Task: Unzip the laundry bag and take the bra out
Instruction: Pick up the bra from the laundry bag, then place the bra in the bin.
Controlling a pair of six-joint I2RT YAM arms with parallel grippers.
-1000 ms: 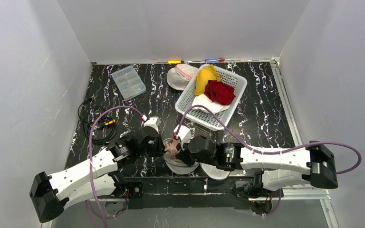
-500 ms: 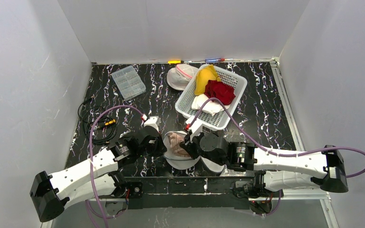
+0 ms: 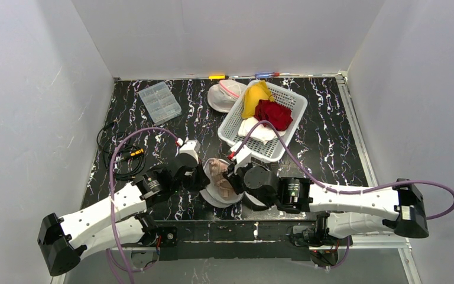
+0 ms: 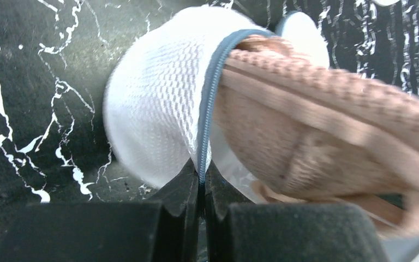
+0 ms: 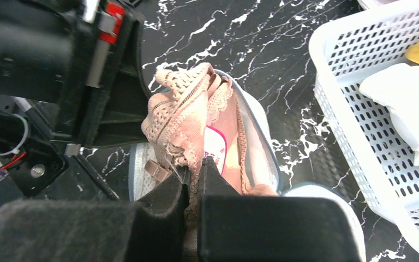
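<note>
Broadly, the black marbled worktop (image 3: 325, 136) carries a white basket (image 3: 229, 130) of clothes toward its far side. The white mesh laundry bag (image 4: 158, 103) lies near the front edge, between the two arms, with its zip open. The pink lace bra (image 5: 183, 114) is bunched and partly drawn out of the bag's mouth, its lower part inside. The right gripper (image 5: 193, 172) sits above the bra, its jaws pinched closed on the lace. The left gripper (image 4: 202, 180) is just beside it, clamped tight on the bag's grey zipper edge.
</note>
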